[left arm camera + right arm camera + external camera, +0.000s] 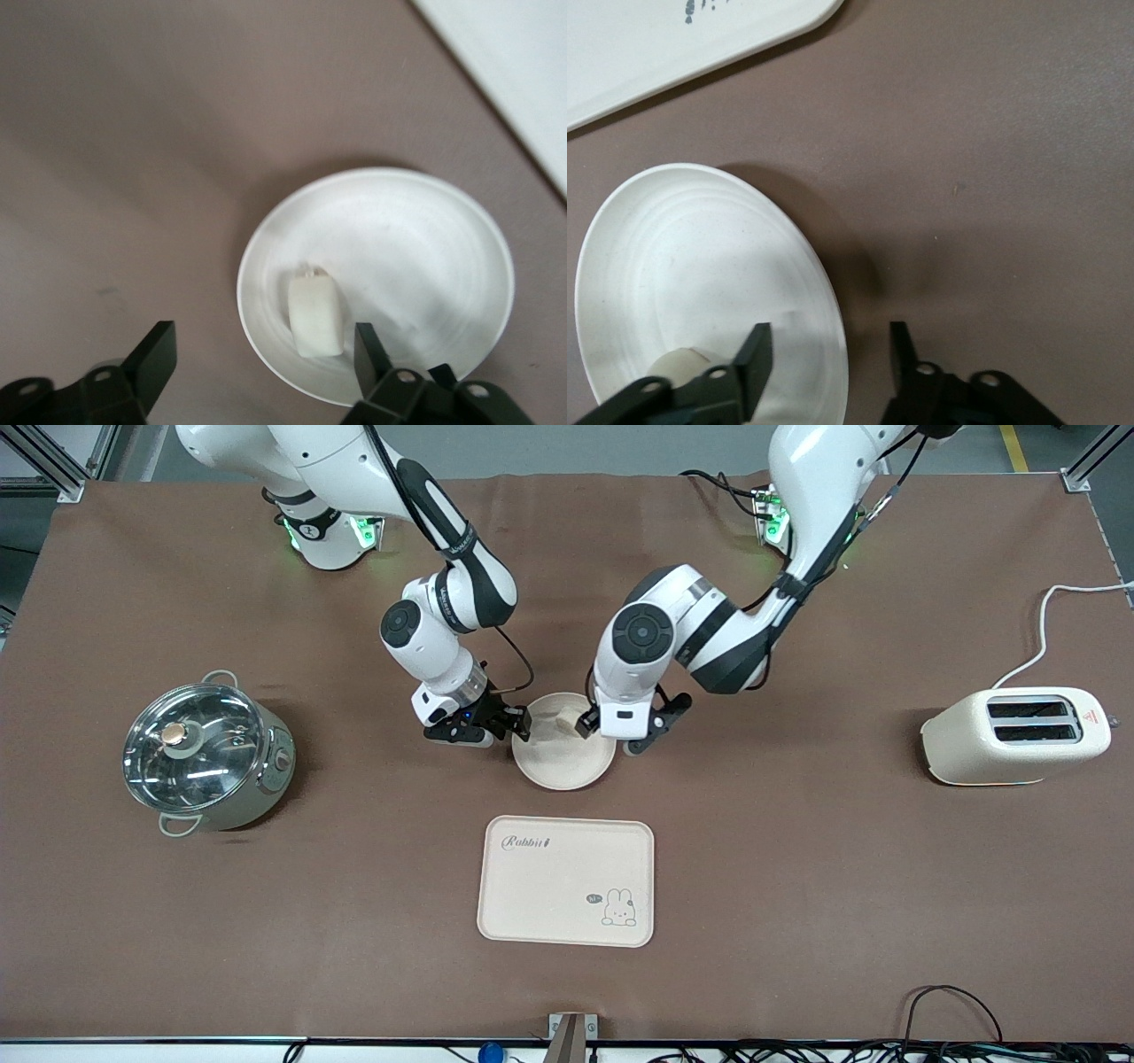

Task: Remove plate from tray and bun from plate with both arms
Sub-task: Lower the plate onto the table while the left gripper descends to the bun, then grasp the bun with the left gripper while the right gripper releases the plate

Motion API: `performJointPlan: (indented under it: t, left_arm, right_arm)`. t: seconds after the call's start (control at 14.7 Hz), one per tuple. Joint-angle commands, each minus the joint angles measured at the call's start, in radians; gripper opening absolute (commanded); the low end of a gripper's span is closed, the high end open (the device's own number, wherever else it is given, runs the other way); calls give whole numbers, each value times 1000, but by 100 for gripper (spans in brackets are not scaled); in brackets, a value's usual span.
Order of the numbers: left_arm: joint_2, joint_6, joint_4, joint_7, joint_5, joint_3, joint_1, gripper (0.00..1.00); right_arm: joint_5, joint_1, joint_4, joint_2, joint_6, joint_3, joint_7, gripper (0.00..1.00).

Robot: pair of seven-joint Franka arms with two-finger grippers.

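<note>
Already the plate (563,751) sits on the bare table, at centre frame in the front view, above the tray (567,880) and apart from it; I judge the first half of the task done. The bun (562,722) lies in the plate's upper part, toward the robots' bases.

Left gripper (622,737): hovers high over the plate's edge toward the left arm's end of the table, fingers spread wide, holding nothing. In the left wrist view the bun (315,313) shows at lower centre, just inside one fingertip (369,350), with the other finger (154,351) well out over bare table. So the bun is off-centre under the gap, well below the fingers. Its long axis runs roughly along the fingers, not across them.

Right gripper (508,722): at the plate's rim on the right arm's side, fingers apart and straddling the rim in the right wrist view, one fingertip (757,352) over the plate's inside, the other (900,347) outside over the table. I cannot tell whether either touches the rim. No longer clamped.

Judgement: the right arm is nearer, but the left one is lined up on the bun. It needs to shift sideways toward the plate's middle before closing; the right is letting go of the plate.
</note>
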Motion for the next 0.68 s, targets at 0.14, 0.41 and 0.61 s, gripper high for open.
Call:
performJointPlan:
  t: [0.14,0.41,0.61]
  left_arm:
    - [89,101,21,-124,33,6,-55,82]
    - [121,132,27,-184,53,7,-74,79]
    - [152,193,26,-185,54,12,-76,77]
  right_arm:
    - [20,-118,-14,-120,-208,-3,-30,100]
    - [14,-291,-21,-208,-416,-4,-234,100]
    - [-140,-394,-22,-285,-560,-33,-274,100]
